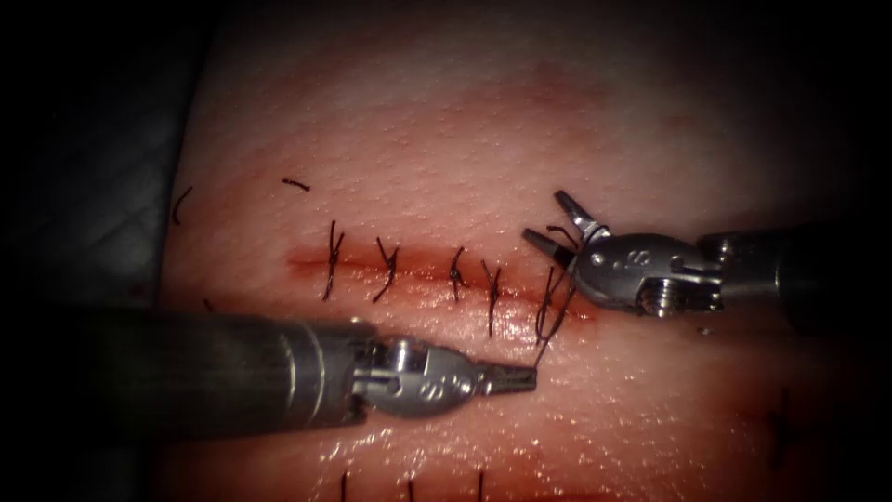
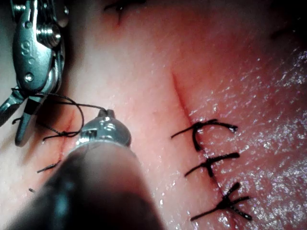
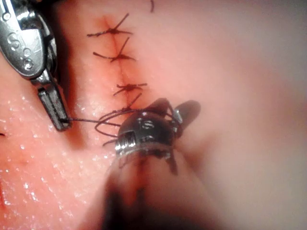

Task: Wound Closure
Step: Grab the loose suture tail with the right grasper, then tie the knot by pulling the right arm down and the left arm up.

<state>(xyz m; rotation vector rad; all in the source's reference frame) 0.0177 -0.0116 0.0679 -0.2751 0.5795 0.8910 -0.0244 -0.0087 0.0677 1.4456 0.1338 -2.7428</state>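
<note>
l tool [image 1: 520,376] pinching thread [image 1: 550,311] | r tool [image 1: 557,223] jaws spread, thread looped round

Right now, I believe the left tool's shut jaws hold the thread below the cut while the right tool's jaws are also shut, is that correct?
Not quite: the right tool has its jaws open, spread apart with thread looped around them, as the endoscope view shows. The left tool does hold the thread in shut jaws below the cut.
</note>
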